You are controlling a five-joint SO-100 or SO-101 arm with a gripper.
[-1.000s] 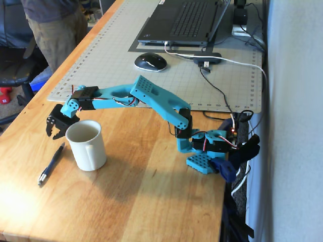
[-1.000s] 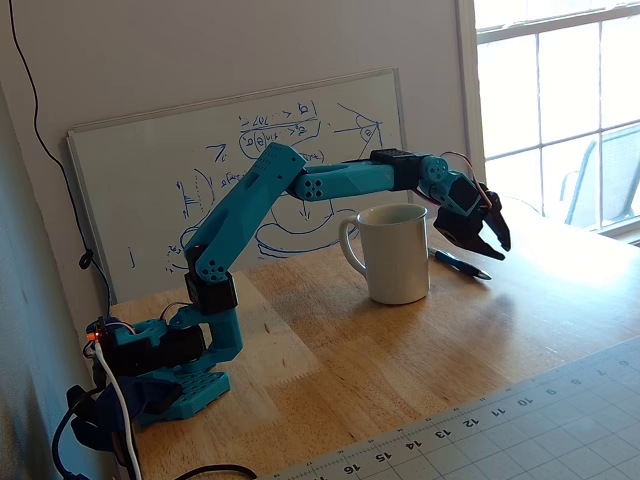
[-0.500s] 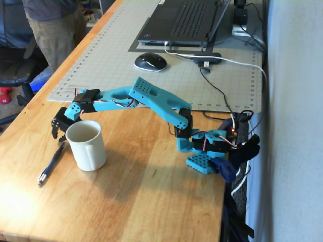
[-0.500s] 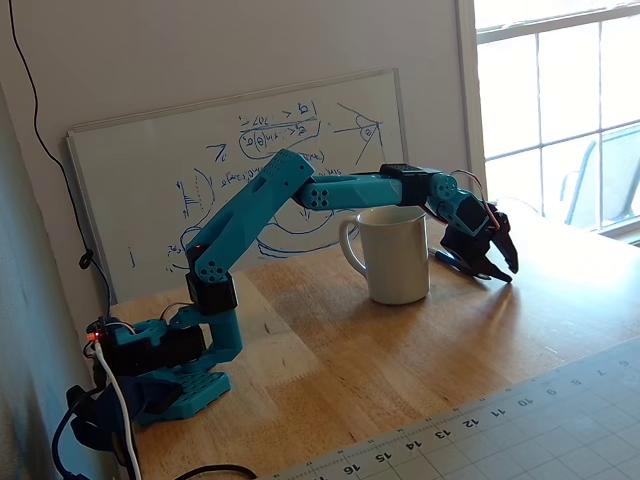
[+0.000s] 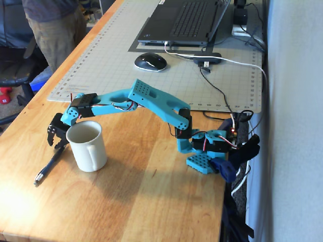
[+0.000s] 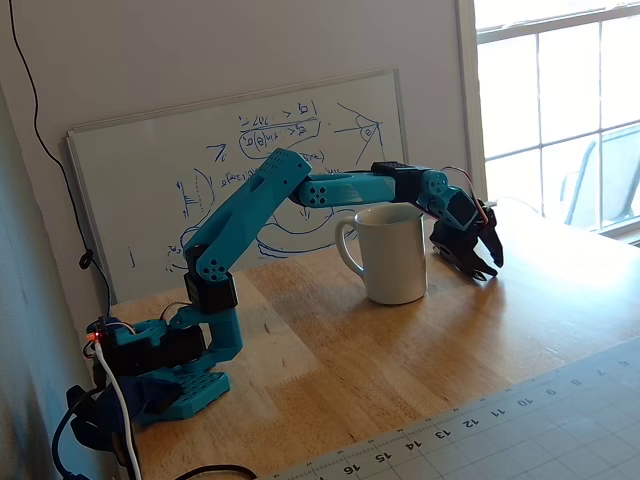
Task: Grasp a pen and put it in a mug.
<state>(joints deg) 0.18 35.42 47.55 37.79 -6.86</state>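
The cream-white mug [image 5: 89, 150] stands upright on the wooden table, handle toward the camera; it also shows in the other fixed view as mug [image 6: 398, 258]. The dark pen [image 5: 48, 166] lies flat on the table just left of the mug, silvery tip toward the front edge. My gripper [image 5: 56, 144] is down at table level on the pen's far end, jaws drawn close around it. Seen from the other side, the gripper [image 6: 476, 270] sits low just right of the mug and the pen is hidden behind it.
A grey cutting mat [image 5: 116, 60] holds a computer mouse [image 5: 150, 61] and a laptop [image 5: 184, 21] at the back. Cables run along the right edge to the arm's base [image 5: 207, 148]. A person stands at the far left corner. A whiteboard [image 6: 240, 170] leans against the wall.
The gripper dropped from beside the mug's rim to the table and narrowed its jaws on the pen's far end. The pen shifted slightly left. The mug stayed put.
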